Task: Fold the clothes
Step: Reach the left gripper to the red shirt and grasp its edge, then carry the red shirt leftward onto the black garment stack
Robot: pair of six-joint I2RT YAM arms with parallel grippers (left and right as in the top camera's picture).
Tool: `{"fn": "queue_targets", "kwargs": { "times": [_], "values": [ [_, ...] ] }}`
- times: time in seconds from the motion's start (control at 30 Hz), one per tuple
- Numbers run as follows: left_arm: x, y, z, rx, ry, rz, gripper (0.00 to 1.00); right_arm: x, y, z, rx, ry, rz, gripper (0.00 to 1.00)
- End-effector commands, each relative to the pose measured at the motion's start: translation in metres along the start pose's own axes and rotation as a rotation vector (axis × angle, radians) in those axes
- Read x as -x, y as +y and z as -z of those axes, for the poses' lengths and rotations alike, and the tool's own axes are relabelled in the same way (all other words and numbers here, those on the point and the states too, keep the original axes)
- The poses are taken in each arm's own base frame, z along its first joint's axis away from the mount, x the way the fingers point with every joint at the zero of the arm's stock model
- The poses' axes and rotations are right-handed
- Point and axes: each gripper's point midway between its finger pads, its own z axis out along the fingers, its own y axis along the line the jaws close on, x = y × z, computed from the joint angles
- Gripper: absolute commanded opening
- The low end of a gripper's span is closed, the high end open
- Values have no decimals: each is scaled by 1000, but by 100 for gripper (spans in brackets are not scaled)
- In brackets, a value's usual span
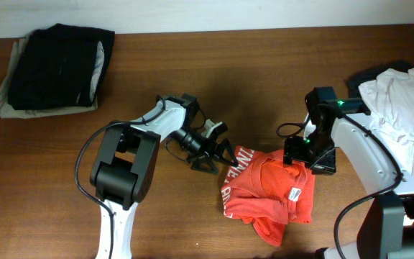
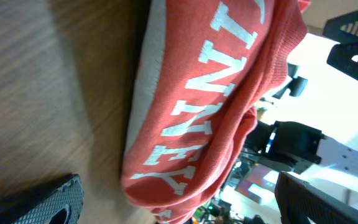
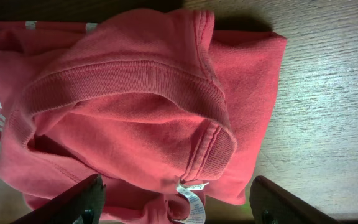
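Wooden counter (image 1: 264,57) | overhead: crumpled red T-shirt (image 1: 272,191) lies between left hand (image 1: 218,158) and right hand (image 1: 309,160) | left wrist: spread wide, empty, lettered hem just ahead; best pinch one layer | right wrist: open, empty, collar below; flatten before folding

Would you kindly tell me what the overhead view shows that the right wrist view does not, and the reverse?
Only overhead: the folded dark garments at the far left and the white clothes at the right edge. Only right wrist: the ribbed knit of the collar. Both: the red-orange T-shirt, its white label, and the wooden table.
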Motion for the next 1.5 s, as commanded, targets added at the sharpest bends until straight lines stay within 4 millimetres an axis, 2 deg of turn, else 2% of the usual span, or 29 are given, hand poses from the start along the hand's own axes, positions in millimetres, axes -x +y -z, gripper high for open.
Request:
{"fn": "queue_targets", "kwargs": {
  "times": [0.0,0.2,0.27,0.5,0.53,0.57,0.6,0.77,0.9,0.93,1.03,1.1,1.2,1.33,1.47],
  "values": [
    [-4,20,-12,36,23,25,98,-1,-1,0,7,1,-7,78],
    [14,19,-16,40,-35,94,99,0,-1,0,6,1,-7,78],
    [18,17,-21,46,-40,64,99,0,-1,0,6,1,-7,78],
    [14,5,-47,66,-2,-11,96,0,-1,0,6,1,-7,78],
    [15,4,-48,67,-2,-20,84,0,-1,0,6,0,-7,79],
    [15,3,-50,67,-2,-28,66,0,-1,0,6,1,-7,78],
    [16,3,-50,67,-2,-31,57,0,-1,0,6,1,-7,79],
    [24,2,-50,64,-28,-70,46,0,-2,0,2,-1,-6,79],
    [37,0,-46,58,-71,-79,44,1,-3,0,-7,-6,-6,79],
    [42,1,-42,63,-90,-87,42,1,-4,0,-10,-6,-6,79],
    [62,12,-17,134,-163,-90,1,2,-5,0,-18,-9,-6,79],
    [73,20,-1,176,-209,-84,1,2,-5,0,-18,-10,-6,79],
    [95,37,43,226,-315,-64,1,2,-5,0,-19,-10,-6,79],
    [108,52,88,226,-412,-52,1,2,-5,0,-19,-10,-6,79],
    [118,96,148,402,-527,-34,1,2,-5,0,-18,-9,-6,79]
  ]
}}
